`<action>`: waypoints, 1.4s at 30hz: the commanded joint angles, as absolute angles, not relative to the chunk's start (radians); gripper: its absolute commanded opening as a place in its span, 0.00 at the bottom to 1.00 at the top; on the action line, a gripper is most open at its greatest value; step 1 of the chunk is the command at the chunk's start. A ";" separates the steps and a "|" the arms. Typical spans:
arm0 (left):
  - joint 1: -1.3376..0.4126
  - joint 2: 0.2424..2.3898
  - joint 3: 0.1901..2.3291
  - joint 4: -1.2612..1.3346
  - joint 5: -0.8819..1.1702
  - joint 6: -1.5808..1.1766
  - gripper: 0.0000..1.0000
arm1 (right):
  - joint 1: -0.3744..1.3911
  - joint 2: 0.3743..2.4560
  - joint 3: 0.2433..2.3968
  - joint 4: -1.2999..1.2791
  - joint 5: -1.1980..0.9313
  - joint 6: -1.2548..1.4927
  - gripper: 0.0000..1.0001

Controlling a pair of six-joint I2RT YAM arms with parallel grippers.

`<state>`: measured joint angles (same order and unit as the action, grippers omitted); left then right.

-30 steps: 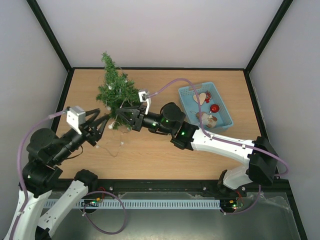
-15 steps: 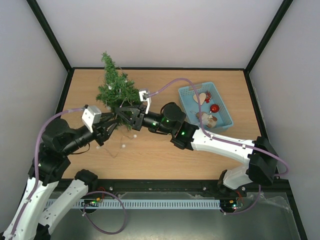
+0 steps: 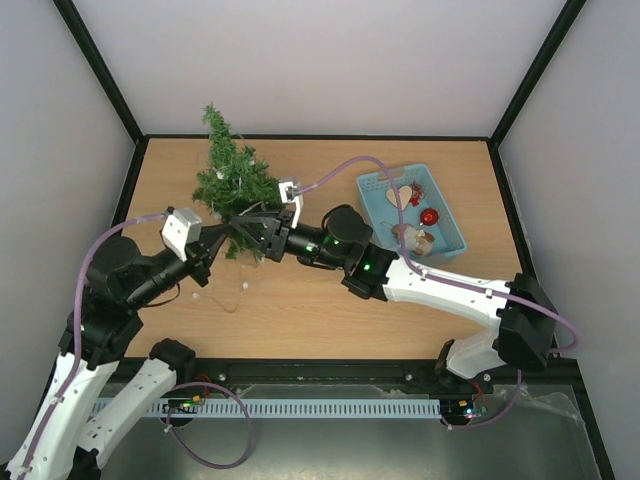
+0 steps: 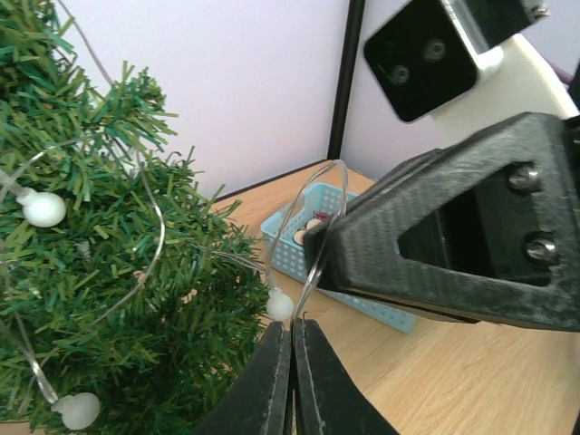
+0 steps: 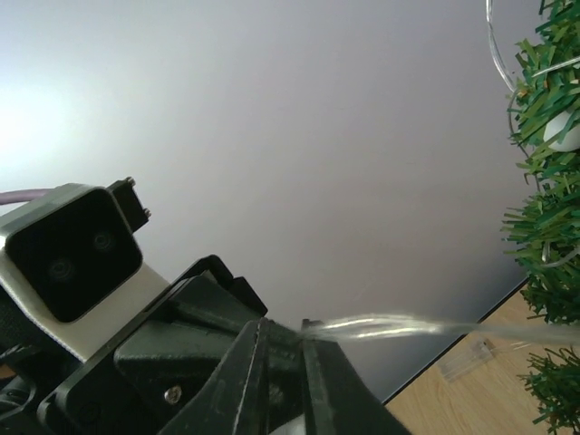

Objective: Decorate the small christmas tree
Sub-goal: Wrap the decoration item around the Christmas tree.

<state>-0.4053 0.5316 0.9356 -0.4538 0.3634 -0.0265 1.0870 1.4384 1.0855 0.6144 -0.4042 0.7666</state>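
The small christmas tree (image 3: 232, 178) stands at the back left of the table, with a clear-wire light string and white bulbs (image 4: 43, 208) draped on it. In the left wrist view my left gripper (image 4: 292, 328) is shut on the string's wire just beside a bulb (image 4: 279, 305), at the tree's (image 4: 100, 272) lower front. My right gripper (image 3: 243, 225) meets it tip to tip from the right. In the right wrist view, the right gripper (image 5: 283, 328) has its jaws a hair apart, and the blurred wire (image 5: 408, 326) runs out from between the tips.
A blue basket (image 3: 373, 186) at the back right holds a red ball (image 3: 429, 216) and other ornaments. Loose string with bulbs (image 3: 245, 288) trails on the wood in front of the tree. Dark frame posts and walls close the back and sides.
My left arm has swung right and forward to the tree's base and its jaws have shut on the wire. The right gripper has stayed in place, its jaws parting very slightly.
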 commanded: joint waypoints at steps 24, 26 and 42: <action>-0.405 0.601 1.075 -0.491 0.073 -0.345 0.02 | 1.356 1.635 0.535 1.284 0.115 0.481 0.41; -0.405 0.597 1.077 -0.488 0.072 -0.351 0.02 | 1.362 1.741 0.559 1.371 0.117 0.498 0.41; -0.405 0.596 1.073 -0.489 0.076 -0.366 0.02 | 1.390 2.233 0.845 1.531 0.210 0.468 0.51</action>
